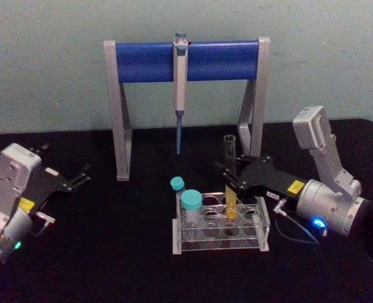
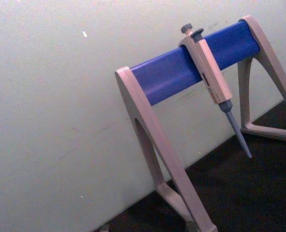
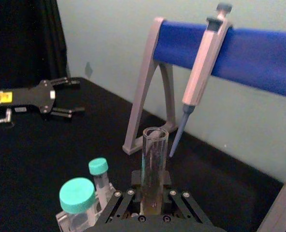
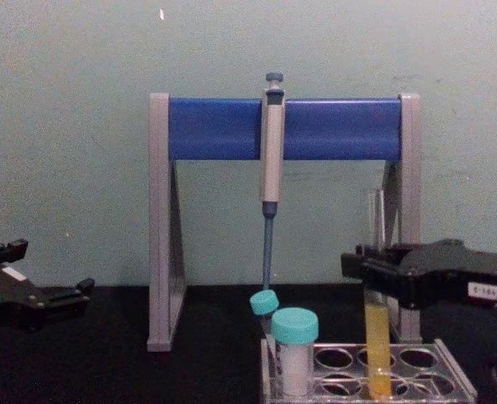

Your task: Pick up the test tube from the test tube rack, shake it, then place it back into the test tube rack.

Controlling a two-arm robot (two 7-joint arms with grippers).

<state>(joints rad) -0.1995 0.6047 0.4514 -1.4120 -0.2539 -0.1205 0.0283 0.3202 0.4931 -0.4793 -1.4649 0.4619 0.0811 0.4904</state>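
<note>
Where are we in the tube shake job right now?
Done: the right gripper grips the test tube. In hand: the tube's base sits in the test tube rack, so lift or release comes next; I cannot tell which. Left gripper is parked open at left.

The test tube (image 1: 231, 203), slim clear glass with yellow-orange liquid in its lower part, stands upright and capless. Its bottom sits in a hole of the test tube rack (image 1: 219, 247), a low clear plastic rack on the black table (image 1: 110, 252).

One test tube (image 1: 231, 205); one test tube rack (image 1: 221, 247); two teal-capped vials (image 1: 190, 208) (image 1: 177, 185); one pipette (image 1: 180, 82); one pipette stand (image 1: 148, 61).
</note>
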